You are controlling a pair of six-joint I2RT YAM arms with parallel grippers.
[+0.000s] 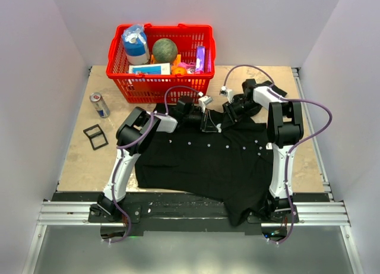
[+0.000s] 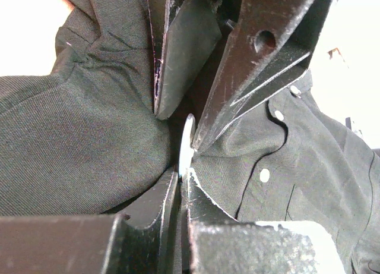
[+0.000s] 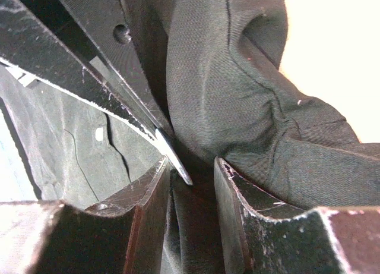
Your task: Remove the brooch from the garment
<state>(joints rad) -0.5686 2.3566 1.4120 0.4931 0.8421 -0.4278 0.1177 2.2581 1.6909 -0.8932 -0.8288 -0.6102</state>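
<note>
The garment [image 1: 202, 161], a black button-up shirt with small white buttons, lies spread on the table, its collar end at the right, by the right arm. The brooch [image 2: 186, 137] shows edge-on as a thin silvery sliver. My left gripper [image 2: 181, 176] is shut on its lower edge. In the right wrist view the brooch [image 3: 175, 161] sticks out from the left arm's fingers [image 3: 136, 66]. My right gripper [image 3: 192, 162] is partly open around a bunched fold of shirt fabric right behind it. Seen from above, the left gripper [image 1: 208, 116] and right gripper [image 1: 227, 113] meet tip to tip, and the brooch is most likely the small pale glint there.
A red basket [image 1: 160, 87] of groceries stands at the back of the table, close behind both grippers. A drink can [image 1: 100, 104] and a small black frame [image 1: 95, 136] lie at the left. A shirt sleeve hangs over the near table edge.
</note>
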